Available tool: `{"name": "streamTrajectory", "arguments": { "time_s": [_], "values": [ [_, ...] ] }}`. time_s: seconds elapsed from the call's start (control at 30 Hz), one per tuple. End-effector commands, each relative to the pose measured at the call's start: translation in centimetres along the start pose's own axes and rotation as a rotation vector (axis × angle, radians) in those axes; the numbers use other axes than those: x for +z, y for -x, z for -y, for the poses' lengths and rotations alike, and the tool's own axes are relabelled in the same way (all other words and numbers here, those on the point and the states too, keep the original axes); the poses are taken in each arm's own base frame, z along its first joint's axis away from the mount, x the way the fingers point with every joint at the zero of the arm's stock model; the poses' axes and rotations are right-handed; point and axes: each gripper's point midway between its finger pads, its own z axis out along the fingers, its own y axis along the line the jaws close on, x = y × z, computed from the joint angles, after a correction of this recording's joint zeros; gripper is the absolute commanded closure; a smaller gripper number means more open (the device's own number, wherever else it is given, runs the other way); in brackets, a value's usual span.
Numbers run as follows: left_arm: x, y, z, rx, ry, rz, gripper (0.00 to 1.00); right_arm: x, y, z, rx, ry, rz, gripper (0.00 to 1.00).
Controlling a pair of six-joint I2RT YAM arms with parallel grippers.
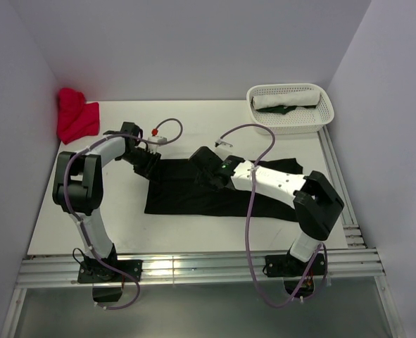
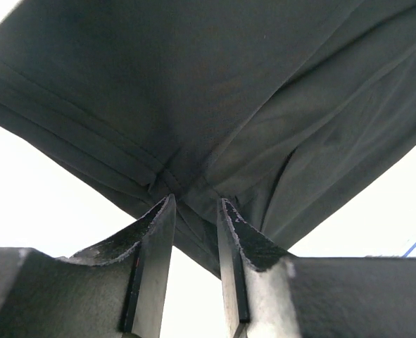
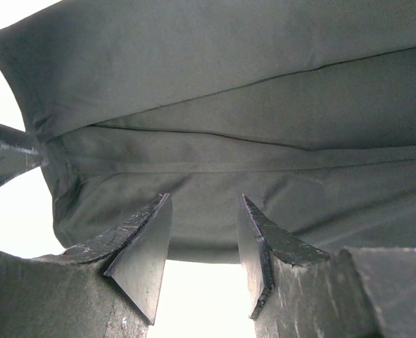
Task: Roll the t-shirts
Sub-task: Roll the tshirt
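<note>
Left gripper (image 2: 193,205) fills the bottom of its wrist view, jaws parted over a hemmed corner of the black t-shirt (image 2: 215,91); creases fan out from the corner. The right gripper (image 3: 202,204) has its jaws spread, and a folded edge of the same shirt lies between the tips without bunching. From above, the shirt lies across the middle of the table (image 1: 123,225). The left arm bends in to the shirt's far left corner, while the right arm stretches low over the cloth to its far edge. A red t-shirt (image 1: 76,116) sits far left. A rolled white t-shirt (image 1: 288,97) and a dark green t-shirt (image 1: 281,110) lie in the white basket (image 1: 326,113) far right.
</note>
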Motion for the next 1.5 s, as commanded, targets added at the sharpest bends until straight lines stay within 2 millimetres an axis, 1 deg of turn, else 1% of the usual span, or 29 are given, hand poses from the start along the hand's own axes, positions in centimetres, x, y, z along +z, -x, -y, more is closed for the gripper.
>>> {"name": "streamTrajectory", "arguments": {
  "time_s": [0.0,0.1,0.23,0.4,0.47,0.63,0.67,0.7,0.73,0.77,0.83,0.87,0.9,0.93,0.97,1.0,1.03,1.07,1.1,1.13,1.17,1.2,1.23,1.27,1.37,1.43,1.47],
  "values": [
    [-1.3,-0.1,1.1,0.048,-0.015,0.022,0.63,0.0,0.5,-1.1,0.006,0.027,0.021,0.51],
    [-1.6,-0.4,1.5,0.055,-0.02,0.025,0.63,0.1,0.4,-1.2,0.004,0.027,0.019,0.51],
    [-2.2,-0.2,1.6,0.061,-0.01,0.04,0.6,0.3,0.4,-1.3,0.002,0.029,0.014,0.51],
    [-2.2,-0.2,1.3,0.049,-0.014,0.042,0.59,0.7,0.2,-1.7,0.003,0.034,0.008,0.51],
    [-2.7,0.2,1.1,0.037,-0.014,0.064,0.59,0.6,0.2,-2.0,0.004,0.045,0.007,0.51],
    [-5.0,2.6,0.1,-0.007,0.015,0.162,0.55,0.8,-0.2,-2.9,-0.001,0.055,0.004,0.52],
    [-5.5,3.0,-0.1,-0.039,0.008,0.189,0.53,0.6,-0.1,-3.4,0.002,0.066,0.006,0.52],
    [-5.9,3.5,-0.6,-0.057,0.012,0.205,0.52,0.7,-0.4,-3.8,-0.006,0.07,0.001,0.52],
    [-6.2,3.7,-1.2,-0.084,0.018,0.222,0.48,0.7,-0.6,-4.2,-0.008,0.076,0.0,0.52],
    [-6.4,3.9,-1.3,-0.106,0.005,0.23,0.45,0.4,-0.6,-5.3,-0.005,0.099,0.0,0.52],
    [-5.9,4.3,-2.0,-0.14,-0.021,0.216,0.42,0.6,-1.6,-6.5,-0.025,0.111,-0.01,0.52],
    [-5.6,4.0,-1.8,-0.155,-0.048,0.192,0.41,0.2,-1.4,-7.8,-0.021,0.131,-0.006,0.52],
    [-5.0,4.4,-1.7,-0.165,-0.092,0.187,0.41,0.8,-2.1,-8.3,-0.035,0.126,-0.015,0.52],
    [-4.7,4.6,-1.9,-0.17,-0.106,0.182,0.39,0.6,-2.9,-9.1,-0.047,0.141,-0.025,0.52],
    [-4.5,4.5,-1.9,-0.176,-0.124,0.174,0.38,0.3,-2.8,-10.6,-0.039,0.167,-0.021,0.52],
    [-3.9,4.7,-1.9,-0.18,-0.158,0.169,0.37,1.0,-3.7,-10.9,-0.052,0.161,-0.034,0.52],
    [-3.6,4.7,-1.8,-0.177,-0.178,0.16,0.36,0.8,-4.7,-11.9,-0.063,0.184,-0.046,0.52],
    [-3.3,4.4,-1.7,-0.177,-0.203,0.142,0.36,0.4,-4.8,-13.4,-0.059,0.215,-0.049,0.52],
    [-2.6,4.3,-2.2,-0.185,-0.215,0.128,0.35,1.2,-5.8,-13.8,-0.071,0.208,-0.063,0.52],
    [-2.3,4.3,-2.3,-0.183,-0.228,0.124,0.35,1.1,-6.9,-14.5,-0.087,0.221,-0.08,0.52],
    [-1.9,4.2,-2.5,-0.186,-0.232,0.115,0.35,0.6,-7.1,-15.8,-0.089,0.248,-0.085,0.51],
    [-1.5,4.2,-2.8,-0.191,-0.234,0.11,0.35,1.7,-8.2,-15.9,-0.108,0.232,-0.097,0.51],
    [-1.3,4.2,-3.0,-0.189,-0.231,0.11,0.35,1.9,-8.9,-16.0,-0.116,0.222,-0.109,0.51],
    [-1.1,4.2,-3.2,-0.195,-0.23,0.109,0.35,2.1,-9.8,-16.8,-0.127,0.229,-0.118,0.51],
    [-0.5,4.0,-3.6,-0.201,-0.224,0.107,0.35,2.5,-11.5,-17.9,-0.143,0.239,-0.141,0.51],
    [-0.3,3.8,-3.8,-0.207,-0.222,0.102,0.36,2.8,-12.2,-17.7,-0.154,0.216,-0.145,0.51],
    [-0.2,3.7,-3.9,-0.208,-0.218,0.098,0.37,2.5,-12.0,-18.0,-0.157,0.215,-0.133,0.5]
  ]
}}
